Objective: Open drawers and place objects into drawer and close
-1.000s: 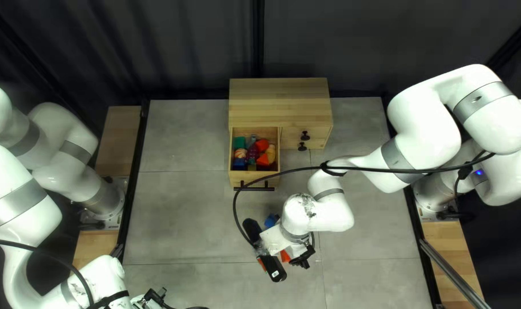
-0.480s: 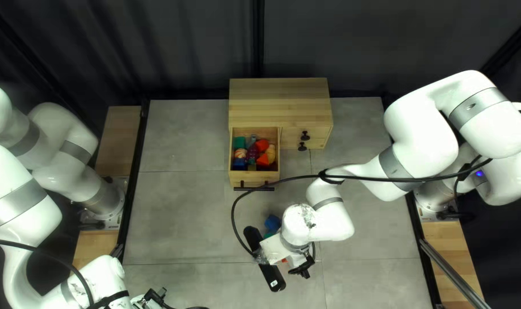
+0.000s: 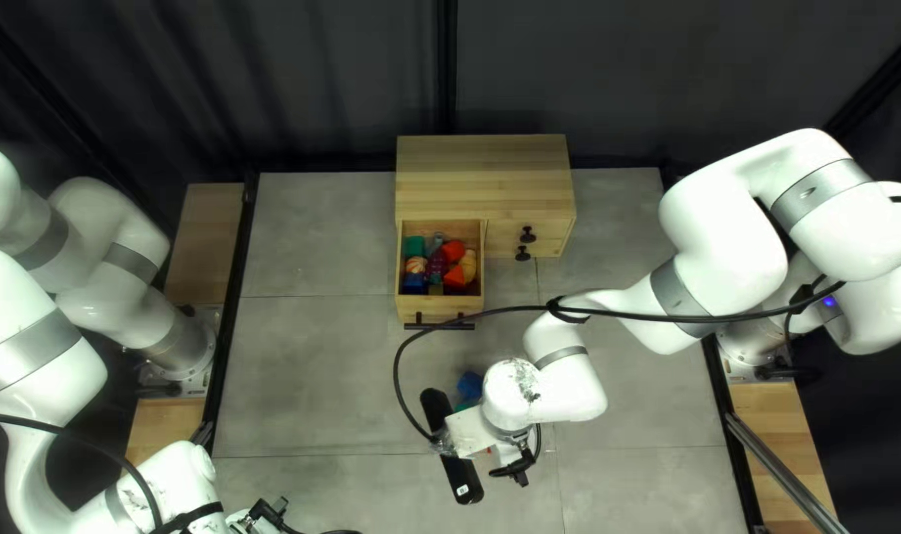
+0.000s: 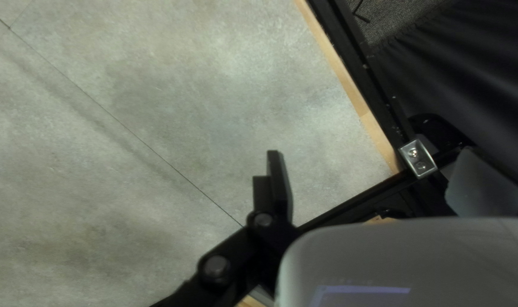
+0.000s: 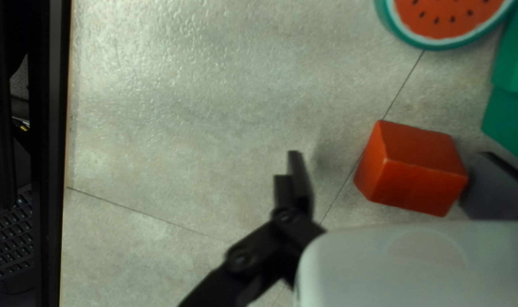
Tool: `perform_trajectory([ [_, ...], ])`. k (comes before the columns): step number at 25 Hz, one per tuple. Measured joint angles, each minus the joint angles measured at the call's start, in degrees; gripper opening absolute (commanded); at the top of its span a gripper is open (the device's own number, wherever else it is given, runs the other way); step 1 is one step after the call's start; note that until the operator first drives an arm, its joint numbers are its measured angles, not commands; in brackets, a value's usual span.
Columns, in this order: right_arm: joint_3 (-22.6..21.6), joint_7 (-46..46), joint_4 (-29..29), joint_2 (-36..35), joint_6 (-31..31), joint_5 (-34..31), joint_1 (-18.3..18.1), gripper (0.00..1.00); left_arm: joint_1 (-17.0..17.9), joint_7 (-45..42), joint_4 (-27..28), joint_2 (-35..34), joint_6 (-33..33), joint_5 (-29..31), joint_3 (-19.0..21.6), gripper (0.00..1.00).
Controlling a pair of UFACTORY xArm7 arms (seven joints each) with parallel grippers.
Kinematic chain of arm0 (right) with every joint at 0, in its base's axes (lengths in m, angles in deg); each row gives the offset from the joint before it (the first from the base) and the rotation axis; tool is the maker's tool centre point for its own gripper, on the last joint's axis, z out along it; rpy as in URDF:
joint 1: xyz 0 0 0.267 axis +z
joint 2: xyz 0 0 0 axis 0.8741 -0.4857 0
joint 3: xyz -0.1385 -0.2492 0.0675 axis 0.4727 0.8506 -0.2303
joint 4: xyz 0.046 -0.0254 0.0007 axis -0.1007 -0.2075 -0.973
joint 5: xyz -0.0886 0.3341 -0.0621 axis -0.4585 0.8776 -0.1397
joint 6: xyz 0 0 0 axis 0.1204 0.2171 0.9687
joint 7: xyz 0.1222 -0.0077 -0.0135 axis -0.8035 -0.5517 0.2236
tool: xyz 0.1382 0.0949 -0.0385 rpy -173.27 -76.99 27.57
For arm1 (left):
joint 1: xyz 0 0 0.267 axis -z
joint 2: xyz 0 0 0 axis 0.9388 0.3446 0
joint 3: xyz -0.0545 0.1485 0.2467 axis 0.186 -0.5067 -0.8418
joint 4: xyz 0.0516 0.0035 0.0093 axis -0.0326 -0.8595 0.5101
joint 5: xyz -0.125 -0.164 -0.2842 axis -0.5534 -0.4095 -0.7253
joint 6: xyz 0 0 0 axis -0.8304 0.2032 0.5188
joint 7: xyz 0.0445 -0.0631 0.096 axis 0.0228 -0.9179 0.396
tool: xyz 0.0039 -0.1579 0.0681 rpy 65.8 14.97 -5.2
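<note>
Near the table's front left corner, my left gripper (image 4: 371, 152) has its fingers wide apart with nothing in them, I think so it is out of the way. Next comes the open drawer (image 3: 412, 306), pulled out so toys can go in from the top. A pile of toys (image 3: 438, 265) is inside, so the job looks well along. In front of it, a blue toy (image 3: 469, 385) is on the table. Close by is my right gripper (image 5: 391, 155), with fingers wide apart too, holding nothing, so a block can fit. The red block (image 5: 413, 169) is between them, much nearer one finger; I can't tell if they touch. I should center on it before I squeeze. A melon slice (image 5: 448, 14) and a green toy (image 5: 515, 108) are near it, so I could bump them.
</note>
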Motion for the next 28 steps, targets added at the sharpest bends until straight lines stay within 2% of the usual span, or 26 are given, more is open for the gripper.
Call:
perform_trajectory([
  [5,0.9,-2.0,0.4,2.4,3.7,-1.7,0.8,0.02,0.0,0.0,0.0,0.0,0.0,0.0,0.0,1.0],
  [11,3.1,-3.3,0.1,11.6,14.3,-6.8,0.6,0.01,0.0,0.0,0.0,0.0,0.0,0.0,0.0,1.0],
  [15,5.9,-2.8,0.9,18.4,22.3,-12.6,-1.5,0.01,0.0,0.0,0.0,0.0,0.0,0.0,0.0,1.0],
  [19,8.6,-0.6,4.7,20.5,27.3,-16.7,-3.8,0.01,0.0,0.0,0.0,0.0,0.0,0.0,0.0,1.0],
  [23,11.3,2.3,9.0,19.2,28.6,-19.7,-6.5,0.01,0.0,0.0,0.0,0.0,0.0,0.0,0.0,1.0],
  [28,13.3,2.6,10.0,15.6,22.5,-21.4,-8.7,0.02,0.0,0.0,0.0,0.0,0.0,0.0,0.0,1.0],
])
